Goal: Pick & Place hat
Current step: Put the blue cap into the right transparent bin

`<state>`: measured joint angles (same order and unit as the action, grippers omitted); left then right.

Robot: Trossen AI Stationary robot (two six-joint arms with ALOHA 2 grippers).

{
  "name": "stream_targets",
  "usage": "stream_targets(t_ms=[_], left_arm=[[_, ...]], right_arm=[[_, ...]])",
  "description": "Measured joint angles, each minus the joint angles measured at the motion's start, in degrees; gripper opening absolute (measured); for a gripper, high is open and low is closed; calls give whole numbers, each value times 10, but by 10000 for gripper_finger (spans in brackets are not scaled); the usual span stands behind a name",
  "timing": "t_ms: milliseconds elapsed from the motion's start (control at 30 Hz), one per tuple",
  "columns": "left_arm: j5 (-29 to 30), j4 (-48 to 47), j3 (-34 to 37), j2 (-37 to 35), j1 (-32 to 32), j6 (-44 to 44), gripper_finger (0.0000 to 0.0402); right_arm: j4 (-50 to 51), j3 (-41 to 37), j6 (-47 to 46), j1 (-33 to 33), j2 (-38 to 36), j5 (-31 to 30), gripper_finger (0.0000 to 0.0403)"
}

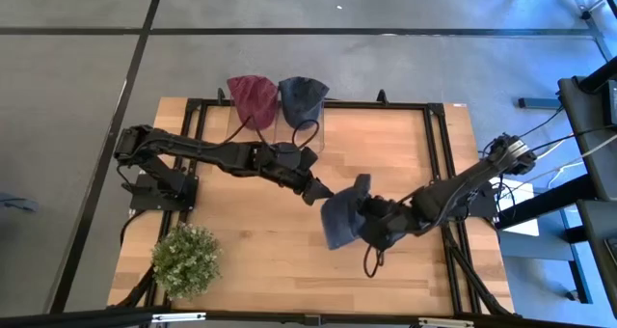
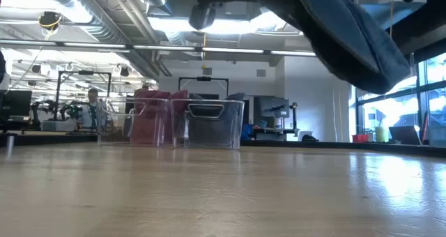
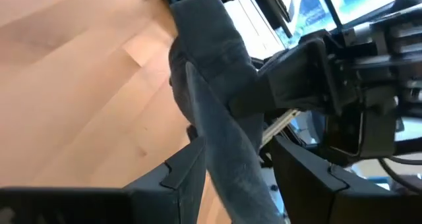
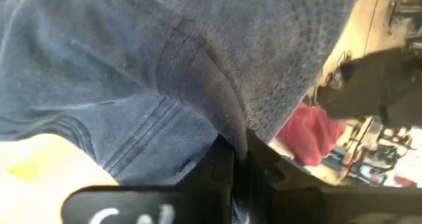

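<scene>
A blue denim hat point(image 1: 339, 222) is held in the air over the middle of the table; in the low view the hat point(image 2: 348, 35) hangs well clear of the wood. My right gripper point(image 1: 371, 219) reaches in from the table's right and is shut on it. My left gripper point(image 1: 321, 191) comes from the left and is open. Its two fingers point(image 3: 181, 178) stand on either side of a hanging strip of the hat point(image 3: 217, 138). A dark cable loop point(image 1: 370, 260) hangs from my right gripper. My right gripper pinches a fold of the hat's cloth point(image 4: 231, 128) between its two shut fingers, coming at a slant from the table's right. The hat is lifted clear and drapes away from the fingers toward the left arm. My left gripper straddles the hat's strip; I cannot tell whether it touches it.
Two clear bins stand at the table's far edge, one with a red hat point(image 1: 253, 98) and one with a blue hat point(image 1: 302, 98); the low view shows both bins point(image 2: 209, 122). A potted plant point(image 1: 185, 259) sits at the near left corner. Bare wood point(image 1: 260, 241) lies under the held hat.
</scene>
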<state>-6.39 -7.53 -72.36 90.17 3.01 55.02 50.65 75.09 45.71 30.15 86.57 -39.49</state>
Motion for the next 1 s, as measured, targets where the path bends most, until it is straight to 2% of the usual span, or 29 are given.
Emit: stream_targets(t_ms=[200,533,800,1000], left_arm=[[-39,0,0,0,3,24,164],[-21,0,0,0,3,23,164],[0,0,0,0,-10,14,164],[-22,0,0,0,-1,27,164]], right_arm=[[-2,13,44,0,31,-101,12],[-6,14,47,8,31,-96,12],[-24,14,86,23,31,-91,12],[-40,14,90,15,30,-144,12]])
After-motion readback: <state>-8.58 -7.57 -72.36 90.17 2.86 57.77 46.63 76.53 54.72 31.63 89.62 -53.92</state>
